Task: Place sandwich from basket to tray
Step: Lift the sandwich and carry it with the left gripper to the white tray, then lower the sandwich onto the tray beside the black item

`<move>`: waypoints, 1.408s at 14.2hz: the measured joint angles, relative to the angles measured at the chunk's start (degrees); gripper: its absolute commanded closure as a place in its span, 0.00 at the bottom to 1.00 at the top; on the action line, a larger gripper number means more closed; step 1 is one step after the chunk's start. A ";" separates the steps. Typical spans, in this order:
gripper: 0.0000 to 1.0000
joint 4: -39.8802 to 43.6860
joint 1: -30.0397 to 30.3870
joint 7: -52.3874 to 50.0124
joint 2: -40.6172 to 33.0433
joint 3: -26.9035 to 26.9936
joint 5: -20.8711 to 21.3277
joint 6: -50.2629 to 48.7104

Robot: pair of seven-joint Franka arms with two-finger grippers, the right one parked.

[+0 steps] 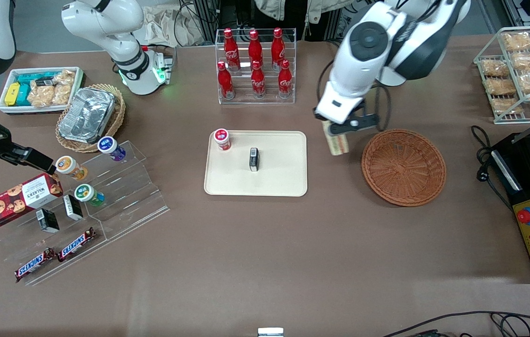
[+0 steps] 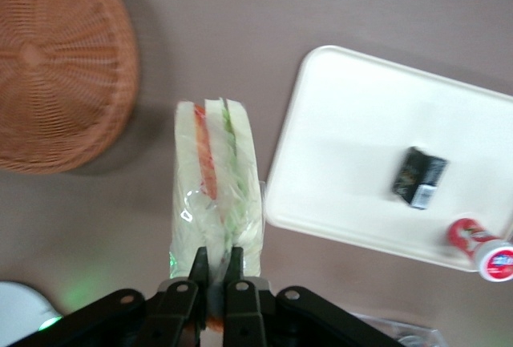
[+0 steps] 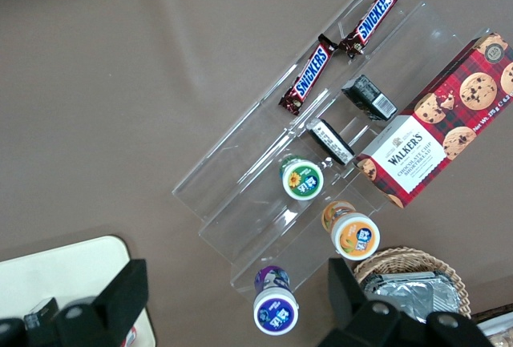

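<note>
Pincer (image 2: 215, 271) clamped on sandwich (image 2: 216, 191), fingers (image 2: 233, 267) pinching its narrow end. Sandwich held in the air above bare desk (image 1: 265, 243), between basket (image 1: 403, 167) and tray (image 1: 255, 163), touching neither. Tray carrying small black box (image 1: 254, 159) and red-capped bottle (image 1: 221, 139).

A brown table (image 1: 265, 262) fills nearly the whole front view, evenly lit with soft shadows. Dark cables (image 1: 480, 320) trail along its nearest edge, and metal framing (image 1: 522, 14) stands past the table's farthest edge.
</note>
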 measured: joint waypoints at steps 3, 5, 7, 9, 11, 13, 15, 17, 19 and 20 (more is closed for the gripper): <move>1.00 -0.11 -2.49 -0.60 4.25 -0.02 -1.66 7.90; 1.00 -1.07 -4.65 -0.62 7.61 0.00 -1.76 15.69; 1.00 -1.94 -6.55 -0.75 11.46 -0.01 -1.78 22.07; 1.00 -2.08 -7.83 -0.75 15.19 0.04 -1.78 26.13; 1.00 -2.09 -8.51 -0.75 17.65 0.11 -1.77 27.47; 1.00 -2.13 -8.57 -0.73 18.90 0.28 -1.39 27.54; 1.00 -2.61 -8.56 -0.69 19.55 0.78 -0.86 27.54; 1.00 -3.06 -8.54 -0.68 20.18 1.67 0.15 27.65; 0.78 -3.17 -8.53 -0.55 21.14 2.23 0.89 28.58; 0.32 -3.18 -8.53 -0.55 21.72 2.27 1.43 29.12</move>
